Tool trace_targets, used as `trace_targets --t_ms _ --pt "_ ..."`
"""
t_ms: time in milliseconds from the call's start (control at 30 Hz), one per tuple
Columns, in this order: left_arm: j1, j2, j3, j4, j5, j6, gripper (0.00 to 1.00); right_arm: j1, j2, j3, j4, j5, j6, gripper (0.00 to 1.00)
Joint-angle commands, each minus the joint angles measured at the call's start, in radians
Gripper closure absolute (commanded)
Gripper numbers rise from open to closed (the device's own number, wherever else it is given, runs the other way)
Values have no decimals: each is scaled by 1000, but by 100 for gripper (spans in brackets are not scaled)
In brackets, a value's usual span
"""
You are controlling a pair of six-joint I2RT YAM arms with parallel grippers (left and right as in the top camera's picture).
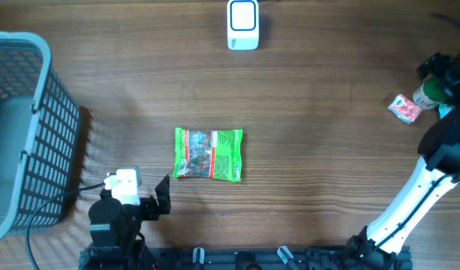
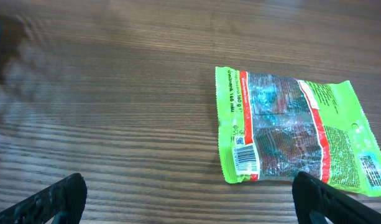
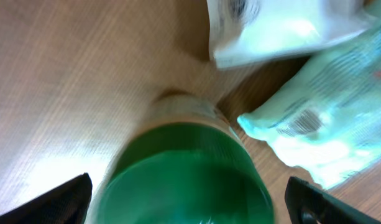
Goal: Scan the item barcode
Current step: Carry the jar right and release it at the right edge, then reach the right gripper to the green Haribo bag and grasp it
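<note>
1 green-capped bottle (image 3: 187,177), blurred, is standing between the wide-spread jaws of the right gripper (image 3: 190,202), neither visibly touching it. The left gripper (image 2: 190,199) is hanging fully spread, holding nothing. 1 green snack packet (image 1: 208,154) is lying flat in the middle of the table (image 1: 327,112), just ahead of it; 1 white scanner (image 1: 242,24) is sitting at the far edge.

Overhead: fixed, high; I look straight down on the whole table (image 1: 327,90), basket (image 1: 61,135) at its left edge.
Left wrist: low, close, tilted forward over the wood toward the green packet (image 2: 296,140); I find that packet (image 1: 208,154) mid-table from above too.
Right wrist: very near, blurred, pointing down on a green-capped bottle (image 3: 184,177), pale packets (image 3: 314,124) just beyond; overhead shows me this bottle (image 1: 425,96) at the far right.
</note>
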Motion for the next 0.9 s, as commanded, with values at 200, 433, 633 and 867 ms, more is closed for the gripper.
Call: trace_targets --t_ms 200,433,633,867 --pt "4 -3 -2 2 -2 2 0 266 -328 173 -208 -359 -258 0" --pt "4 -3 -2 2 -2 2 0 713 -325 60 -302 -417 -642 0" --pt "4 -3 -2 3 -2 2 0 1022 -325 -173 -214 -405 -742 0" --pt "4 -3 -2 3 -2 2 0 1238 -325 -492 83 -164 -624 0"
